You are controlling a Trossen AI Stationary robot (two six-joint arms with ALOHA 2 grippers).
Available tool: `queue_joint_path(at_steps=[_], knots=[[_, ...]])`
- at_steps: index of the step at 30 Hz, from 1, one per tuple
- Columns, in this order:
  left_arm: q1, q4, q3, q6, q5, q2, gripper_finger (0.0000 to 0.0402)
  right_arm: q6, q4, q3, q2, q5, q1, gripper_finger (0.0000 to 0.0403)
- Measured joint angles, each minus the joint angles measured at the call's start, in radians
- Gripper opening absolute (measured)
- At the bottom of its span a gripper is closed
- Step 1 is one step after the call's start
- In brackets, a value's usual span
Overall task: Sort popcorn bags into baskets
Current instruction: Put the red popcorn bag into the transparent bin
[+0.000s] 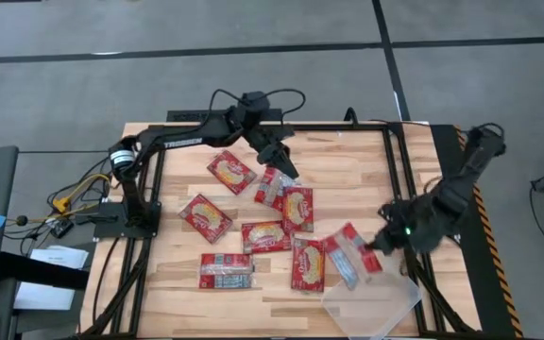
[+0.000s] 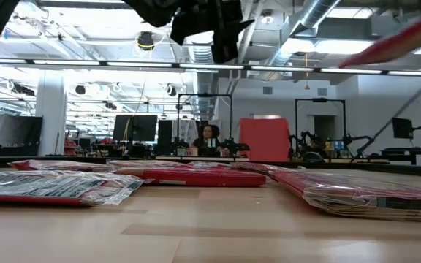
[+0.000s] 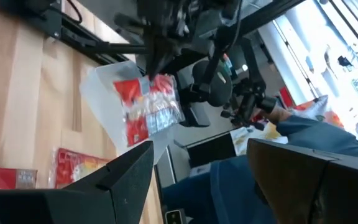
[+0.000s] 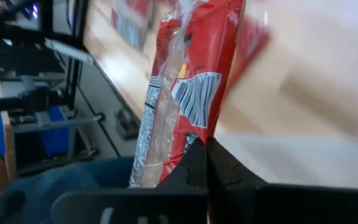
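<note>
Several red popcorn bags (image 1: 266, 236) lie flat on the wooden table, some overlapping. My right gripper (image 1: 378, 244) is at the table's near right, shut on one more popcorn bag (image 1: 352, 255). This bag is right beside the clear basket (image 1: 376, 302) at the near right edge. In the left wrist view the held bag (image 3: 148, 106) shows in front of the basket (image 3: 101, 90). My left gripper (image 1: 289, 173) hangs open and raised over the far bags, with nothing between its fingers (image 3: 129, 174). My right gripper pinches one long side of the popcorn bag (image 4: 191, 140) between its two shut fingers. The fingers slant down from the table's right side. The bag reaches out past the fingertips, its barcode side showing, and is lifted clear of the table.
Dark frame rails (image 1: 395, 170) run along the table's left and right sides by the arm bases. Bare wood lies at the far right (image 1: 348, 165) and along the near edge. A person in blue sits beyond the table (image 3: 316, 137).
</note>
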Motion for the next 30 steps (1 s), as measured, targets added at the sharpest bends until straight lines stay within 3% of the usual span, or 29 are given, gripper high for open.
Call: queue_joint_path(at_steps=[6,9,14,21,30], knots=[[0.011,-0.027,0.000,0.007,-0.025,0.000,0.0251,0.306,0.089,0.000,0.162,0.140,0.286,0.0004],[0.011,-0.077,0.000,0.041,-0.077,0.000,0.0251,0.380,0.138,0.000,0.240,0.168,0.367,0.0004],[0.010,-0.114,0.000,0.053,-0.111,0.001,0.0251,0.382,0.179,0.000,0.316,0.153,0.365,0.0013],[0.010,-0.112,0.000,0.038,-0.137,0.001,0.0251,0.389,0.117,0.000,0.340,-0.081,0.334,0.0006],[0.009,-0.111,0.000,0.048,-0.201,0.001,0.0251,0.384,-0.056,0.000,0.339,-0.184,0.273,0.0025]])
